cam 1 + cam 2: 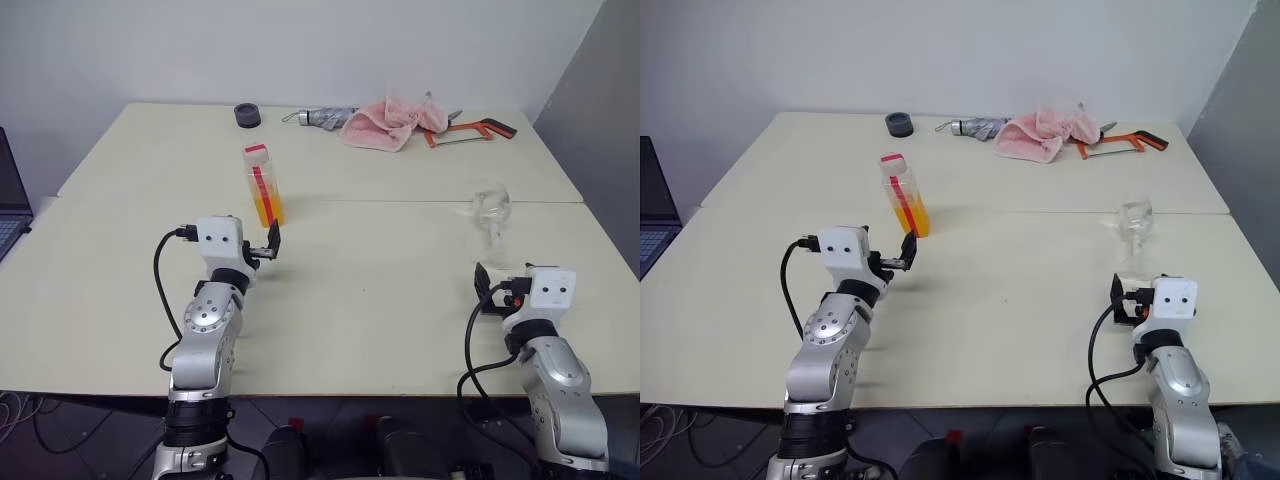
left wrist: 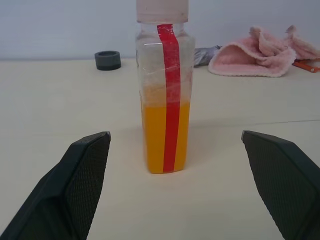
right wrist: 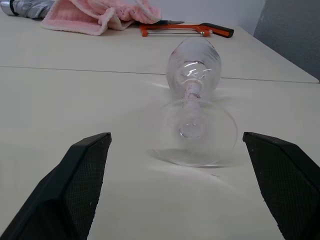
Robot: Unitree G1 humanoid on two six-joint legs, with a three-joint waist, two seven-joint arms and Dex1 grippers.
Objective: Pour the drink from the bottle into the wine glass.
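Here, capped bottle [image 2: 165, 100] half full, wine glass [image 3: 194, 100] lying sideways.

Lighting even, diffuse, fairly bright; no hard highlights on the cream table [image 1: 400, 300]. Shadows soft and short: a faint one under the bottle [image 2: 166, 100], a paler one around the foot of the wine glass [image 3: 194, 125]. Drink [image 2: 165, 135] glows translucent orange, lit through. Glass bowl shows small white reflections and reads hazy against the table. Wrist views: fingers [image 2: 75, 180] in the foreground slightly soft, their mesh texture legible. Pink cloth [image 2: 252, 55] behind the bottle mildly out of focus.
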